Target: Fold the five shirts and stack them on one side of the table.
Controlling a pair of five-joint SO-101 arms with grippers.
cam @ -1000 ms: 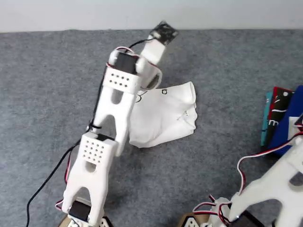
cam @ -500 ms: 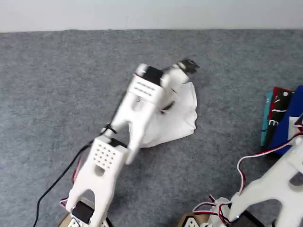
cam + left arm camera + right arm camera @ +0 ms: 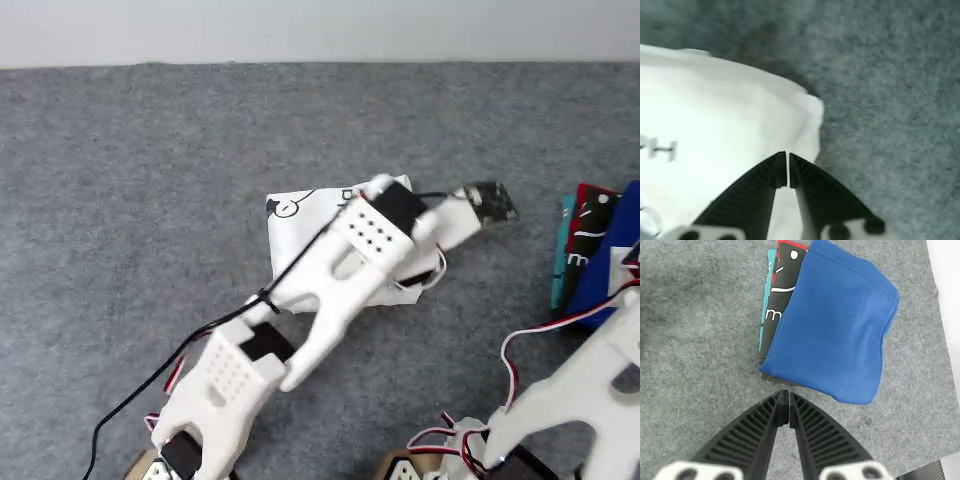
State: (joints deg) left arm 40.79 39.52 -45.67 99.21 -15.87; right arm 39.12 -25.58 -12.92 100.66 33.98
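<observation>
We see the left hand (image 3: pixel 788 170) pressed nearly shut, with a thin slit between its two black ribbed fingers. We cannot tell whether any cloth is caught in that slit. Its tips sit over the white shirt (image 3: pixel 715 120), just inside the shirt's rounded edge, with grey felt-like tabletop (image 3: pixel 890 75) beyond. From the high view, the white shirt lies near the middle of the tabletop, a little right of centre. It is partly folded, with a dark printed drawing showing at its far left corner. The left arm (image 3: pixel 340 260) stretches across it from the near left toward the right.

The right hand (image 3: pixel 789 407) is likewise closed to a narrow slit and holds nothing. It hangs over bare tabletop on the near side of a stack of folded shirts at the right edge. A blue shirt (image 3: pixel 840 325) lies on top of that stack. A black shirt (image 3: pixel 785 275) with red trim and white print shows beneath it, and a teal shirt (image 3: pixel 764 310) peeks out at the left side. The right arm (image 3: pixel 570 400) stands at the near right corner.
</observation>
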